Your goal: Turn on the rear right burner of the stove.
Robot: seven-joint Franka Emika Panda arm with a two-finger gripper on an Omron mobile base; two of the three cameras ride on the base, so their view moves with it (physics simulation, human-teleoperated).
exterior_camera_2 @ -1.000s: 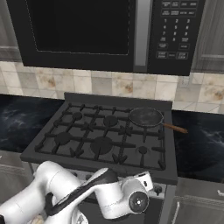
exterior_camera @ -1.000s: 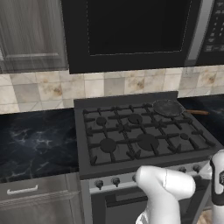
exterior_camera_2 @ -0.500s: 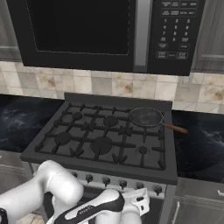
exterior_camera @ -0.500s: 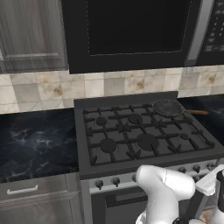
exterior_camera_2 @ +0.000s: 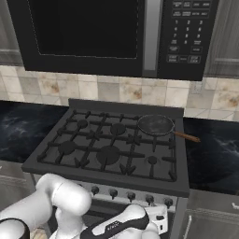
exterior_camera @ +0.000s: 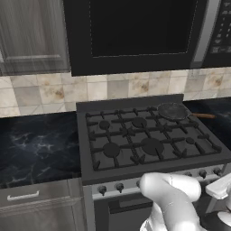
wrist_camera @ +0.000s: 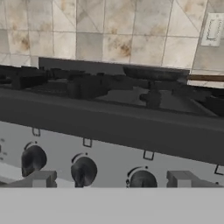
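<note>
Cast-iron grates cover the stove [exterior_camera: 153, 144], a wide dark-grey range set between two stretches of black marbled countertop [exterior_camera: 38, 146] under a black microwave [exterior_camera_2: 107, 32]. On the rear right burner [exterior_camera_2: 156, 125] sits a round dark-grey pan [exterior_camera_2: 155, 124] whose brown handle [exterior_camera_2: 186, 137] points right over the stove's edge, so the burner cap itself is hidden beneath it. Along the stove's front runs a silver strip of small dark knobs [wrist_camera: 83, 169]; in the hand view three of them show in a row (the left one partly cut off by a finger), each under a small square mark. The end effector [wrist_camera: 111, 178] hovers low in front of this strip, level with the knobs, its two grey fingertips [wrist_camera: 41, 178] spread well apart with two knobs between them, touching neither. In the right base view the white arm [exterior_camera_2: 65, 200] folds down before the oven front, the hand near the right-hand knobs. Beige tiled wall [wrist_camera: 109, 39] rises behind the stove.
</note>
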